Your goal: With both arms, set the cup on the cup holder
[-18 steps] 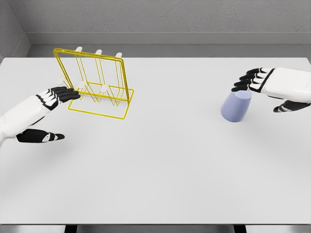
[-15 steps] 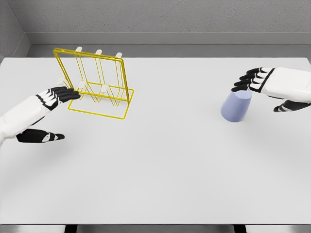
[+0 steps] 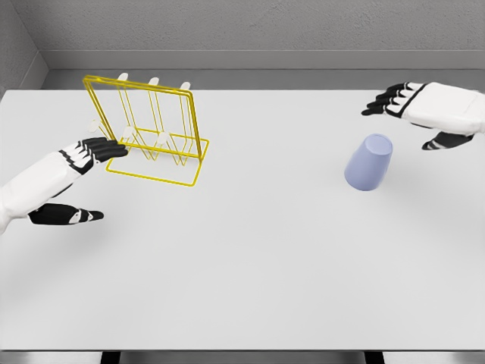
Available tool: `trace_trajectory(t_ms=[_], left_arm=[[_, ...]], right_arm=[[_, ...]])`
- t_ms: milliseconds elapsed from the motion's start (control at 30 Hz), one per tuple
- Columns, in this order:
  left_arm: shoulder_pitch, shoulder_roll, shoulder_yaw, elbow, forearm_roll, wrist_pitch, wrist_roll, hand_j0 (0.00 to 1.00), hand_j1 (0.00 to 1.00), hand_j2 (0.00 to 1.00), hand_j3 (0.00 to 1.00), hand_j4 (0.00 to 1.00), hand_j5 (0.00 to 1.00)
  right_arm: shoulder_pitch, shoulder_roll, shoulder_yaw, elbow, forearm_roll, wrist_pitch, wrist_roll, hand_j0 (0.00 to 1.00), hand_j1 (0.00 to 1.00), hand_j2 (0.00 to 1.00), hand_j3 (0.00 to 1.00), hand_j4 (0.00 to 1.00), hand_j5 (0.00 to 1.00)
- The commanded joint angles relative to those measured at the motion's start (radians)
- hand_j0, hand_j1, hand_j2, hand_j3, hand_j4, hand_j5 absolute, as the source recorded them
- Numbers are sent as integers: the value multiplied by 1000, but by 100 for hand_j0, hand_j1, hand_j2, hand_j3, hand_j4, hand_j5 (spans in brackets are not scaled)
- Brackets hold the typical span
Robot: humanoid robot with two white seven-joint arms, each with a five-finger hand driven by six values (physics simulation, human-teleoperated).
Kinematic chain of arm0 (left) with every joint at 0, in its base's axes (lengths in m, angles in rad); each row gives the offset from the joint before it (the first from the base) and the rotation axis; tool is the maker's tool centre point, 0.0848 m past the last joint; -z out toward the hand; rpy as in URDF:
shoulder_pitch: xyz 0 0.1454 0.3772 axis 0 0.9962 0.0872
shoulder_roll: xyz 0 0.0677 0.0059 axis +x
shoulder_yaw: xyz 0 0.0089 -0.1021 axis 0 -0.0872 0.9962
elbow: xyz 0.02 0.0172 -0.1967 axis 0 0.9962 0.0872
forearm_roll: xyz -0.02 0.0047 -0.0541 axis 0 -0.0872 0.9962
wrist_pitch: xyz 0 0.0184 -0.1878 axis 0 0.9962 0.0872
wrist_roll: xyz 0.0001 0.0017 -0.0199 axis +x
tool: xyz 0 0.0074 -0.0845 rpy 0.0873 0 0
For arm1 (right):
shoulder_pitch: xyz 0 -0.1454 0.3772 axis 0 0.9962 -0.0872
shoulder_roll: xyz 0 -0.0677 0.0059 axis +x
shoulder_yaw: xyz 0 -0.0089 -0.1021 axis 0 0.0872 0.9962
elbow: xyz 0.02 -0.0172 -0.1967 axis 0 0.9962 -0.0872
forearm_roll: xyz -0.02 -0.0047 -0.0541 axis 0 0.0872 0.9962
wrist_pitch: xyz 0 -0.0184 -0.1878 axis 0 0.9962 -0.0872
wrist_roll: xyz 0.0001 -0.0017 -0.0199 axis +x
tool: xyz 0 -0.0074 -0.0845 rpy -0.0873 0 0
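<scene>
lavender-blue plastic cup (image 3: 369,162) stands upside down on the right half of the flat white table (image 3: 250,250), its wider rim on the surface and its closed base tipped slightly toward the upper right. nothing holds it. right hand (image 3: 424,114), white with black fingers (image 3: 383,102), hangs above and to the right of the cup, clear of it, fingers stretched out loosely toward the left and thumb hanging below the palm; it grips nothing. yellow wire cup holder (image 3: 151,129) with pale upright pegs sits on the far left part of the table, well apart from the cup, its rectangular frame leaning over a flat wire base. left hand (image 3: 72,174) reaches in from the lower left, its extended fingers at the holder's near left corner, touching or almost touching the wire there; i cannot tell which. its thumb is spread away below, and it grasps nothing.
</scene>
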Motion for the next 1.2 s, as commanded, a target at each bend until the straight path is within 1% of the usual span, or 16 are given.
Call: trace_trajectory(t_ms=[0, 33, 100, 133, 167, 400, 500, 667, 700, 733, 800, 867, 900, 1133, 1167], left_arm=[[0, 0, 0, 0, 6, 0, 1, 100, 100, 100, 100, 100, 100], [0, -2, 0, 1, 8, 0, 1, 100, 100, 100, 100, 100, 100], [0, 0, 0, 3, 10, 0, 1, 100, 100, 100, 100, 100, 100], [0, -2, 0, 3, 10, 0, 1, 100, 100, 100, 100, 100, 100], [2, -14, -1, 3, 11, 0, 1, 100, 100, 100, 100, 100, 100], [2, -16, -18, 10, 11, 0, 2, 100, 100, 100, 100, 100, 100], [3, -19, -23, 12, 11, 0, 2, 100, 100, 100, 100, 100, 100], [5, -20, -23, 14, 11, 0, 4, 100, 100, 100, 100, 100, 100], [6, -20, -26, 10, 46, 0, 4, 100, 100, 100, 100, 100, 100], [3, -8, -72, 12, 105, 0, 4, 100, 100, 100, 100, 100, 100], [3, 13, -101, 9, 169, 0, 4, 100, 100, 100, 100, 100, 100], [3, 42, -132, 7, 180, 0, 4, 100, 100, 100, 100, 100, 100], [3, 44, -136, 9, 192, 0, 2, 100, 100, 100, 100, 100, 100], [5, 49, -138, 9, 200, 0, 4, 100, 100, 100, 100, 100, 100], [5, 49, -147, 4, 220, 0, 4, 100, 100, 100, 100, 100, 100]], right_arm=[[-2, 44, 9, 31, 57, 2, 1, 100, 100, 100, 100, 100, 100], [-20, 65, 24, 59, 70, 2, 1, 100, 100, 100, 100, 100, 100], [-72, 96, 96, 116, 70, 2, 1, 100, 100, 100, 100, 100, 100], [-78, 99, 108, 128, 72, 2, 0, 100, 100, 100, 100, 100, 100], [-78, 97, 110, 128, 73, 2, 1, 100, 100, 100, 100, 100, 100], [-78, 96, 122, 129, 95, 2, 9, 100, 100, 100, 100, 100, 100], [-78, 99, 141, 149, 97, 2, 9, 100, 100, 100, 100, 100, 100], [-78, 119, 162, 151, 100, 2, 9, 100, 100, 100, 100, 100, 100], [-78, 119, 168, 151, 101, 2, 8, 100, 100, 100, 100, 100, 100], [-78, 120, 173, 151, 101, 2, 8, 100, 100, 100, 100, 100, 100], [-78, 121, 182, 151, 101, 2, 6, 100, 100, 100, 100, 100, 100], [-78, 122, 182, 154, 103, 2, 6, 100, 100, 100, 100, 100, 100], [-78, 140, 182, 172, 109, 2, 6, 100, 100, 100, 100, 100, 100], [-78, 142, 184, 183, 119, 2, 8, 99, 99, 99, 99, 99, 99], [-78, 142, 184, 185, 126, 2, 6, 99, 99, 99, 99, 99, 99]])
